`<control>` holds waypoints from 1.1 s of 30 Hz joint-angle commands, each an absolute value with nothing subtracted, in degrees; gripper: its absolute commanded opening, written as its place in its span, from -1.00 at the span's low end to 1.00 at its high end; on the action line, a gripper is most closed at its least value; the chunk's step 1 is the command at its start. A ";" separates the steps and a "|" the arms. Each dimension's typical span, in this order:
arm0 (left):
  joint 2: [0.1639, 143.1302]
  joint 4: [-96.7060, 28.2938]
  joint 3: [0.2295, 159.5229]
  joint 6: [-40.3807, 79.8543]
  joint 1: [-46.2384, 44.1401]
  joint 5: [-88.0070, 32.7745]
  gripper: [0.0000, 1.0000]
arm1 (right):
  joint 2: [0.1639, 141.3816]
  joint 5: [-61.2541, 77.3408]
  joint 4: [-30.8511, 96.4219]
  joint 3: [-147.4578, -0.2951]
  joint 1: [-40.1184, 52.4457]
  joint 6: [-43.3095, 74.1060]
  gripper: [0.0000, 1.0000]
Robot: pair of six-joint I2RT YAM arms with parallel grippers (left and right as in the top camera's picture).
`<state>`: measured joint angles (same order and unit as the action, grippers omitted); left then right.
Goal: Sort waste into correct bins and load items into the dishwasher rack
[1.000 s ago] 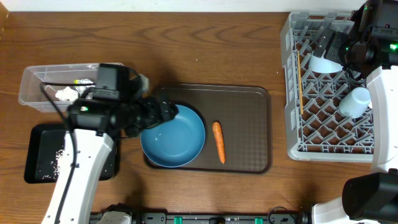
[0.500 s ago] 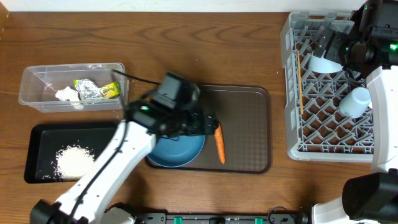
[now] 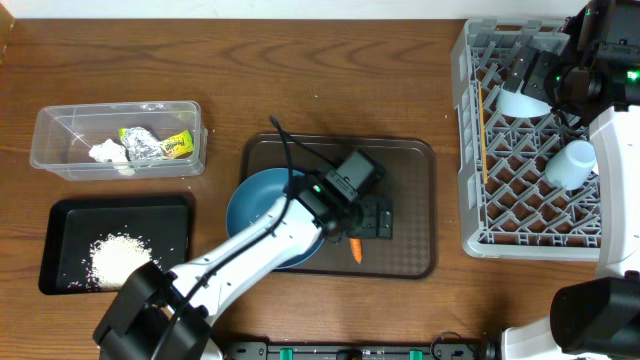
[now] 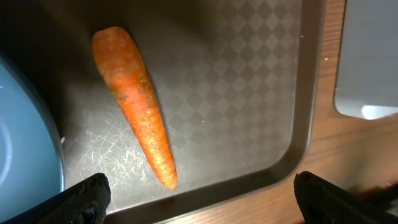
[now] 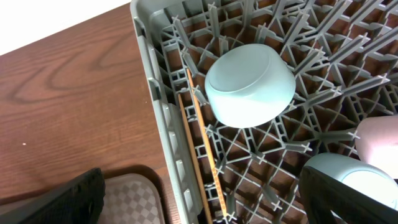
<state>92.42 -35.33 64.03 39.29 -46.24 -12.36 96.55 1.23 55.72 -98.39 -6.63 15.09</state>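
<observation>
The orange carrot (image 4: pixel 137 115) lies on the brown serving tray (image 4: pixel 249 93), beside the dark-blue bowl (image 3: pixel 262 212). My left gripper (image 4: pixel 202 208) hovers open above the carrot's narrow end and holds nothing. In the overhead view the gripper hides most of the carrot, and only the tip (image 3: pixel 355 250) shows. The rice (image 3: pixel 118 258) sits in the black tray (image 3: pixel 70 215). Both wrappers (image 3: pixel 150 145) lie in the clear tub (image 3: pixel 60 120). My right gripper (image 5: pixel 205 208) hangs open over the rack's left wall (image 5: pixel 165 124). In the rack are the small bowl (image 5: pixel 250 84), chopsticks (image 5: pixel 202 143) and a cup (image 5: pixel 348 177).
The grey rack (image 3: pixel 478 240) fills the table's right side, with a second pale cup (image 3: pixel 570 163) on its lattice. Bare wood lies behind the serving tray (image 3: pixel 410 160) and between it and the rack. The left arm stretches diagonally from the front edge across the dark-blue bowl.
The left arm has swung right, from the tub and black tray across the dark-blue bowl to above the carrot. The right arm has not moved.
</observation>
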 commanded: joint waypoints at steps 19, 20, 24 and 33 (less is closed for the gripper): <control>101.45 -30.30 63.72 44.25 -50.89 0.49 0.95 | 96.77 0.40 55.81 -98.08 -7.01 15.81 0.99; 101.84 -29.98 63.72 44.27 -50.87 0.49 0.95 | 96.77 0.40 55.81 -98.08 -7.01 15.81 0.99; 103.31 -28.93 63.72 44.93 -50.89 0.47 0.95 | 96.77 0.40 55.81 -98.08 -7.01 15.81 0.98; 105.43 -27.79 63.70 44.91 -51.92 0.49 0.93 | 96.77 0.43 55.81 -98.08 -7.01 15.81 0.98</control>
<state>103.90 -27.99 64.03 43.97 -51.03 -0.86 96.55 1.23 55.72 -98.39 -6.63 15.09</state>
